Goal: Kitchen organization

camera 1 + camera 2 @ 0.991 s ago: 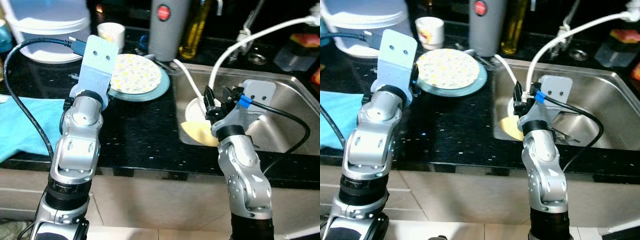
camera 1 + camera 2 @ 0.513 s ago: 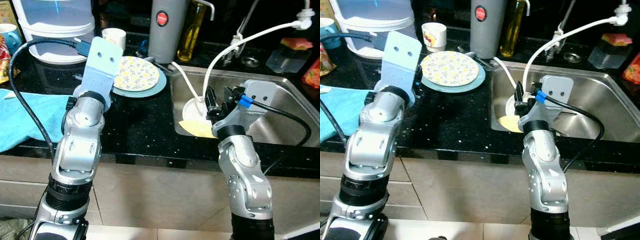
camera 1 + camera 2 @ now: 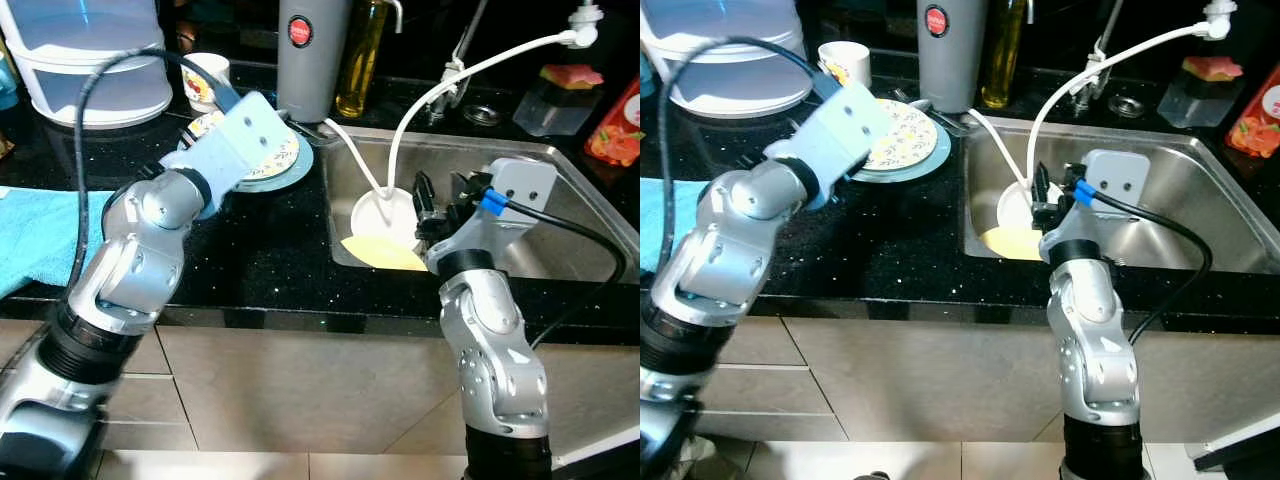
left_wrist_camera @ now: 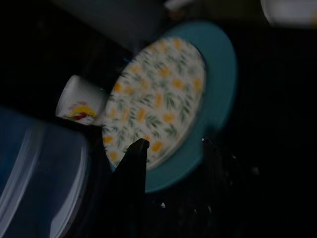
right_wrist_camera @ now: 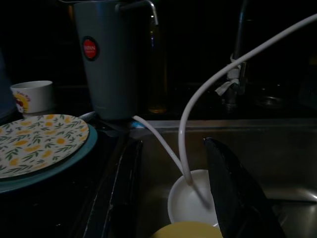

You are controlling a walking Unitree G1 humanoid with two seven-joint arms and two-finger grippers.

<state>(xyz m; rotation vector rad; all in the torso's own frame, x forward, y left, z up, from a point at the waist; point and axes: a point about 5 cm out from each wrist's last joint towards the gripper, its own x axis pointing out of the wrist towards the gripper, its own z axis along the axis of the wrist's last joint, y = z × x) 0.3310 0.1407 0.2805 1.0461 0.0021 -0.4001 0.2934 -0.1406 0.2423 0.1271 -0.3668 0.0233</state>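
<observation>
Your left gripper [image 4: 171,153] is hovering just above the near rim of the round teal plate [image 4: 220,94], which is carrying a smaller white plate patterned with yellow flowers and green leaves [image 4: 156,96]; the two black fingers [image 4: 133,163] are standing apart on either side of that rim, gripping nothing. That stack is sitting on the black speckled stone countertop [image 3: 260,260] toward its back edge, close to the left rim of the stainless steel sink [image 3: 560,220]. A small white cup with a red and yellow print [image 3: 843,60] is standing behind the plates, and a tall grey cylindrical container with a red round badge [image 3: 305,50] is rising just beside them at the back edge. Your right gripper [image 3: 440,195] is reaching over the sink's front-left corner, its fingers parted and empty, above a white bowl [image 3: 385,212] and a yellow plate [image 3: 385,256] lying in the basin. A white hose [image 3: 470,75] is curving down into the white bowl. A light blue cloth [image 3: 35,240] is lying at the countertop's left edge.
</observation>
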